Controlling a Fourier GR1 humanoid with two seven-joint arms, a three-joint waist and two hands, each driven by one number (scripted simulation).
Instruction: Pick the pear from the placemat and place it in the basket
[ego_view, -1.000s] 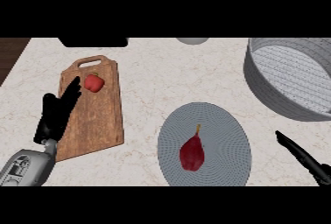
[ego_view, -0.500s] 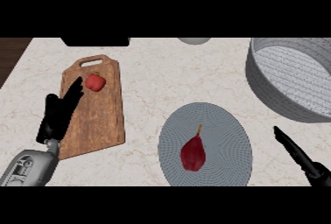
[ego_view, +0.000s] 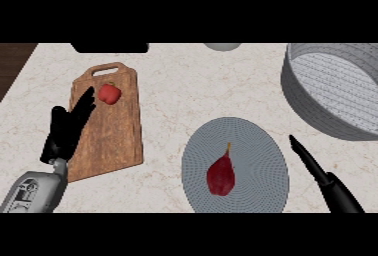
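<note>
There's the pear (ego_view: 221, 175), dark red and glossy, fat at the bottom and narrowing to a thin tan stem that points up and away from the robot. It lies on its side, a little left of the middle of the round grey placemat (ego_view: 251, 145), nothing touching it. The placemat is finely ribbed and sits flat on the counter.

To the right of the placemat, the right hand (ego_view: 319, 170) comes in from the lower edge, its black fingers held straight and pressed together in one narrow blade, tip aimed up and to the left, past the basket's left side. It sits just beside the placemat's right rim, apart from the pear, holding nothing.

Well to the left of the placemat, the left hand (ego_view: 68, 131) rests open, fingers straight and slightly fanned, pointing up and overlapping the left edge of the wooden cutting board (ego_view: 114, 135). Its grey forearm (ego_view: 35, 192) shows below it. Whether the fingers actually touch the board I can't tell.

The board, with a handle cut-out at its far end, lies left of the placemat, and a small red fruit (ego_view: 109, 93) sits on its upper part, just beside the left fingertips.

Up and to the right of the placemat stands the basket (ego_view: 310, 95), a big grey round tub with ribbed walls, partly cut off by the view's right edge. All of this rests on a pale marbled counter (ego_view: 192, 85); a dark wooden strip (ego_view: 11, 62) shows at the far left corner.
</note>
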